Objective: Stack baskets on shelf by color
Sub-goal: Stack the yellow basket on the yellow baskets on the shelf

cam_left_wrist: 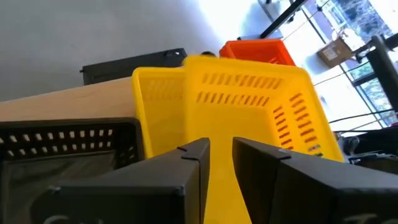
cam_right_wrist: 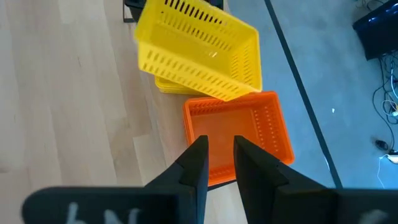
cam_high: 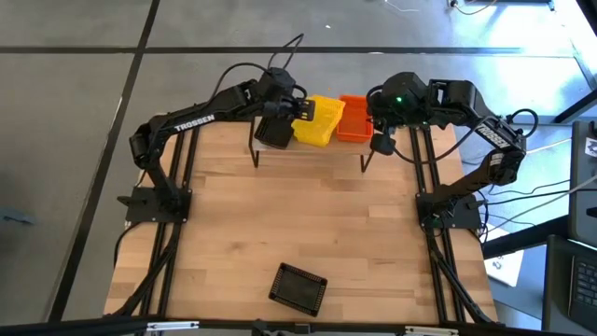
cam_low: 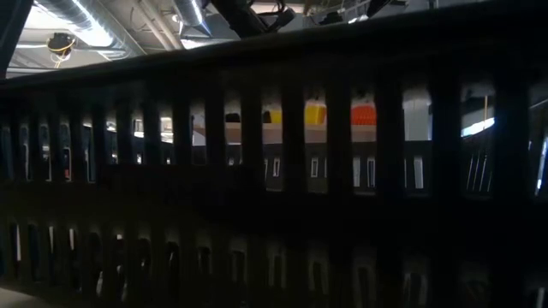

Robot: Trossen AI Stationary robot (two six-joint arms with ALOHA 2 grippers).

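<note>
On the shelf (cam_high: pixel 312 149) at the table's far edge stand black baskets (cam_high: pixel 273 133) on the left, yellow in the middle and orange (cam_high: pixel 353 119) on the right. My left gripper (cam_high: pixel 300 110) is shut on a tilted yellow basket (cam_high: pixel 322 117) above a lower yellow basket (cam_left_wrist: pixel 155 106) resting on the shelf. My right gripper (cam_high: pixel 378 119) is over the orange basket's (cam_right_wrist: pixel 249 124) right-hand side, its fingers a narrow gap apart. One more black basket (cam_high: pixel 298 287) lies on the table near the near edge. My left gripper (cam_left_wrist: pixel 221 146) pinches one side wall (cam_left_wrist: pixel 221 180) of the yellow basket between its two fingers, coming from the table's left. The basket is tilted above the lower yellow one. My right gripper (cam_right_wrist: pixel 219 143) is empty above the orange basket, slanting down from the right. The basket sits level on the shelf.
The loose black basket (cam_low: pixel 257 214) stands right in front of the low camera and blocks most of that view. Thin black shelf legs (cam_high: pixel 256 154) stand on the tabletop. Bare wood lies between the shelf and the loose basket. Cables and gear lie beyond the right edge.
</note>
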